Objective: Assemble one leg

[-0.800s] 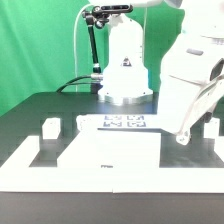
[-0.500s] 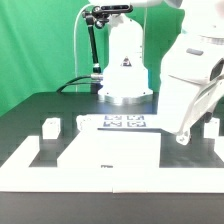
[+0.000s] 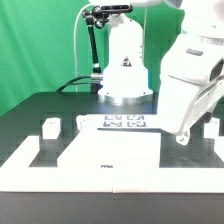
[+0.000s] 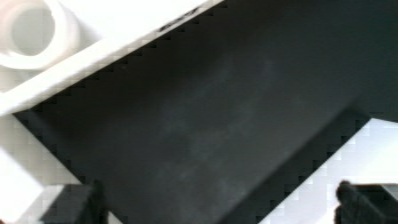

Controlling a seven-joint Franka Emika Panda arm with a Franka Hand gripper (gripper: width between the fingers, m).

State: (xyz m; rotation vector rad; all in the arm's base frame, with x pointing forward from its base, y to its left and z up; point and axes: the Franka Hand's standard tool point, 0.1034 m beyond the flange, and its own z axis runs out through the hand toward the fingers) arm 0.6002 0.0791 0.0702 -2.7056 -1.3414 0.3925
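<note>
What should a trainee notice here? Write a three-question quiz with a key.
1. True or false: the tool is shut on something.
2. The marker board lies: A) between the robot base and the white panel; B) on top of the panel; C) in the tool.
3. Fill in: the leg nearest the exterior view's left stands on the ____ table.
Key: 1 false, it is open and empty; 2 A; 3 black.
</note>
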